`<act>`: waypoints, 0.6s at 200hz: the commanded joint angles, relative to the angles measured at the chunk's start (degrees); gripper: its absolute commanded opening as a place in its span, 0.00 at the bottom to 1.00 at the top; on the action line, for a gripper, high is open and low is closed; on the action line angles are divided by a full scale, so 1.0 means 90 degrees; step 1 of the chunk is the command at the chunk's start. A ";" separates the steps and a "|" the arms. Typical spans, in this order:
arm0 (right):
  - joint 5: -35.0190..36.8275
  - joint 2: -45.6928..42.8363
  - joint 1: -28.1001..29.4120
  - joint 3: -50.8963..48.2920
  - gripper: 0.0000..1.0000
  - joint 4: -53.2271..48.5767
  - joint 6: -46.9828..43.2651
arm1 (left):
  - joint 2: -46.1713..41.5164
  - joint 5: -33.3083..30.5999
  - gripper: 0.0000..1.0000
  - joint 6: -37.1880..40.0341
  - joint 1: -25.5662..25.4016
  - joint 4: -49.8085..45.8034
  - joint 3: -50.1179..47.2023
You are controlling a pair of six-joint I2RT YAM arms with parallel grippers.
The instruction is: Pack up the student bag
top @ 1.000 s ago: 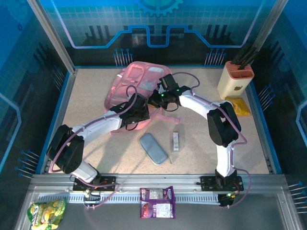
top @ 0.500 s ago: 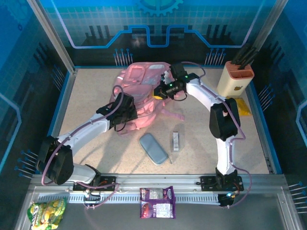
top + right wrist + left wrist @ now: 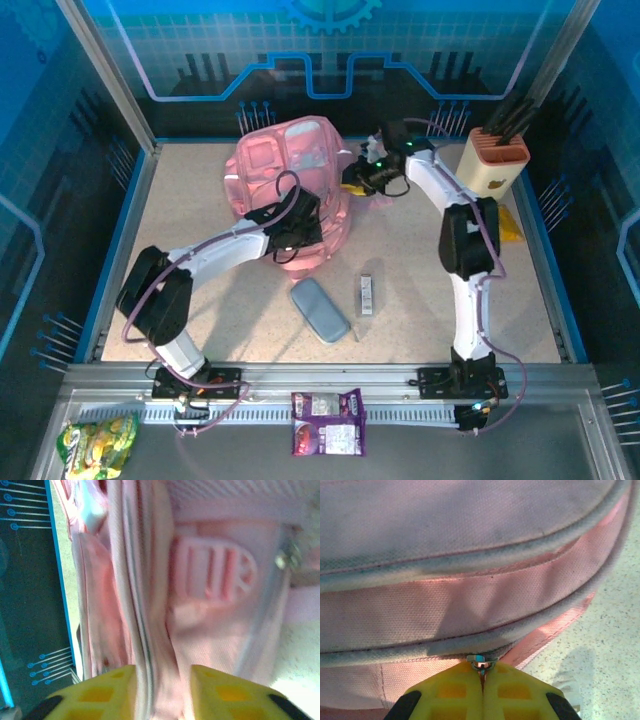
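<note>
Backpack at rear, L pincer pinching zip pull — R pincer parted

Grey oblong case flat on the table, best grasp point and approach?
I'd grip the grey case mid-length across its narrow width, coming straight down from above. It lies flat and runs diagonally, far-left to near-right, so turn the jaws square to that axis. The small packet to its right lies apart, leaving room.

**Left Pinched, Right Parted**

The left arm reached forward and to the right. The left gripper had its jaws pressed together on a zip pull. The right arm stretched far forward, its forearm bent left. The right gripper held its jaws apart.
</note>
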 commanded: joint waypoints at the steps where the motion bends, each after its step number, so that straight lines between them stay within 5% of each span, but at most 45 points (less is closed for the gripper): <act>1: -0.0176 -0.1187 0.0107 -0.1403 0.38 0.1401 0.0715 | 0.0130 -0.0032 0.00 -0.0300 -0.0019 -0.0459 0.0387; 46: -0.0543 -0.1760 0.0578 -0.3007 0.40 0.3564 0.2586 | 0.0179 0.0035 0.00 -0.0332 -0.0104 -0.0433 0.0479; 120: 0.0722 -0.1783 0.1014 -0.3412 0.50 0.3499 0.2827 | 0.0097 0.0055 0.00 -0.0277 -0.0136 -0.0601 0.0515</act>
